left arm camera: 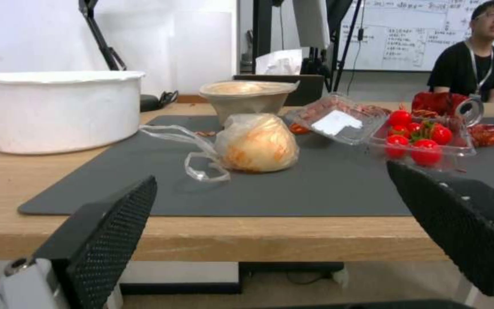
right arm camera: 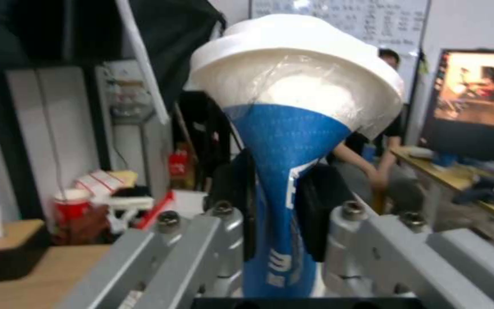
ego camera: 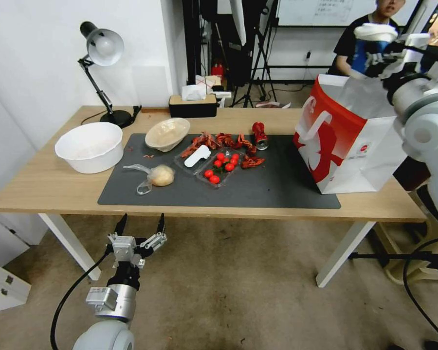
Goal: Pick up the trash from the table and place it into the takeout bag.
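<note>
- Right gripper [right arm camera: 278, 210] was up high over the takeout bag [ego camera: 348, 138], clamped tight on the blue paper cup [right arm camera: 287, 171]. The cup got squeezed pretty flat between the pads and had a white lid [right arm camera: 296, 56] on top.
- The bag stood open near the right end of the table [ego camera: 44, 187], partly on the dark grey mat [ego camera: 272, 187], red face toward the middle.
- Left gripper [ego camera: 140, 224] hung just above and in front of the table's near edge, fingers spread wide with nothing in them.
- The clear bag with the tan lump [left arm camera: 255, 143] lay on the mat's left part, close to the near edge, right across from that left gripper.
- The shallow beige bowl [ego camera: 167, 133] sat tilted at the mat's back edge, and the crushed red can [ego camera: 259, 134] lay further right along that same edge.
- Also around: a big white bowl [ego camera: 90, 146] left of the mat, a clear tray of cherry tomatoes [ego camera: 221, 166] mid-mat, and red crayfish shells [ego camera: 219, 142] behind it.
</note>
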Motion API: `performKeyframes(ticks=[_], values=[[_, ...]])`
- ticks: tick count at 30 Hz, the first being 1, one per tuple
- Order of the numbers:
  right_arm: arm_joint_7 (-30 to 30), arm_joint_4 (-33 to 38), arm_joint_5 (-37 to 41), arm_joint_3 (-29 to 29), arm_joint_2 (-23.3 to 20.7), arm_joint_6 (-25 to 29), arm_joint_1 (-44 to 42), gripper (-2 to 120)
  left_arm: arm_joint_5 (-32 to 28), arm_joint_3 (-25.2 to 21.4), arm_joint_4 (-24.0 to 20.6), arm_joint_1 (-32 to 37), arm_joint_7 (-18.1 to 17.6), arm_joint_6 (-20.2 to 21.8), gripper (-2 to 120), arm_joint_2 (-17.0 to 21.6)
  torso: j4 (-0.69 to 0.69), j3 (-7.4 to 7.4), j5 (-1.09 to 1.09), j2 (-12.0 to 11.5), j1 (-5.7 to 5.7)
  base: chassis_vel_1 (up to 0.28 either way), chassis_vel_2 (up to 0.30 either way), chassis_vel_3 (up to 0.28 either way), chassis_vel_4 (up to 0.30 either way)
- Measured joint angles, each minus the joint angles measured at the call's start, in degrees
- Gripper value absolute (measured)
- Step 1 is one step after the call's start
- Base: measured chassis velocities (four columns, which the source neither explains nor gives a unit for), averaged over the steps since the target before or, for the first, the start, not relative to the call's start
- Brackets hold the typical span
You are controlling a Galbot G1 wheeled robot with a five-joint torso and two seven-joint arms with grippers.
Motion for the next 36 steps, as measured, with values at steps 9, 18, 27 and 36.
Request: performKeyframes(ticks=[9, 18, 27, 36], values=[[3.7, -0.4, 2.0, -0.2, 0.2, -3.0, -1.4, 52, 0.0, 0.3, 0.0, 0.0, 0.0, 0.0, 100, 0.1, 0.01, 0.0, -0.01, 0.0, 0.0, 0.0, 0.0, 0.0, 0.0], [4.7, -0.6, 3.1, -0.6, 0.4, -3.4, -1.6, 82, 0.0, 0.3, -0.2, 0.0, 0.0, 0.0, 100, 0.2, 0.01, 0.0, -0.01, 0.0, 0.0, 0.0, 0.0, 0.0, 0.0], [5.8, 0.2, 4.1, -0.8, 0.4, -4.8, -3.0, 100, 0.0, 0.3, -0.3, 0.1, 0.0, 0.0, 100, 0.2, 0.0, 0.0, -0.02, 0.0, 0.0, 0.0, 0.0, 0.0, 0.0], [6.8, 0.0, 4.5, -1.4, 0.6, -6.3, -2.2, 100, 0.1, 0.3, -0.3, 0.0, 0.0, 0.0, 100, 0.1, 0.01, 0.0, -0.02, 0.0, 0.0, 0.0, 0.0, 0.0, 0.0]])
